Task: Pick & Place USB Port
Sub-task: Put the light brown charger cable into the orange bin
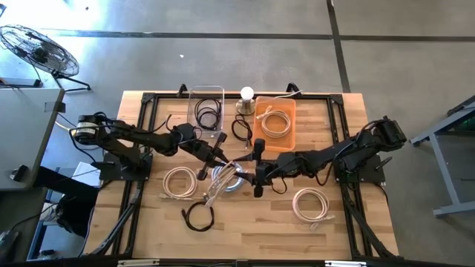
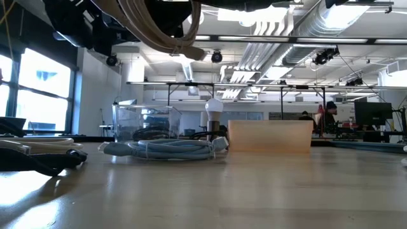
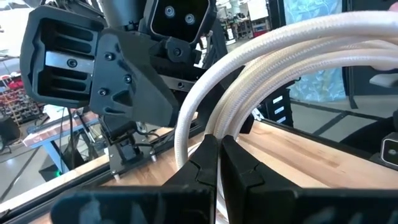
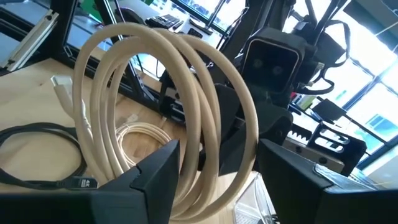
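The worktop (image 1: 245, 222) is pale wood in long plank stripes, framed by black rails. On it lie cream cable coils (image 1: 178, 182), a black cable loop (image 1: 199, 216) toward six o'clock, a grey-blue coil (image 2: 168, 149), a clear bin (image 1: 207, 95) holding a black cable, and at about one o'clock an orange tray (image 1: 285, 133) with a cream coil in it. A cream coil (image 4: 168, 106) hangs between the matte-black left claw (image 3: 214, 165) and right claw (image 4: 214, 171), and a white bulb (image 1: 247, 93) sits on a brass-coloured base at twelve o'clock.

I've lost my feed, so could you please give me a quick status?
Left gripper shut on cream cable coil, lifted. Right gripper open around it. Grey coil lies beneath.
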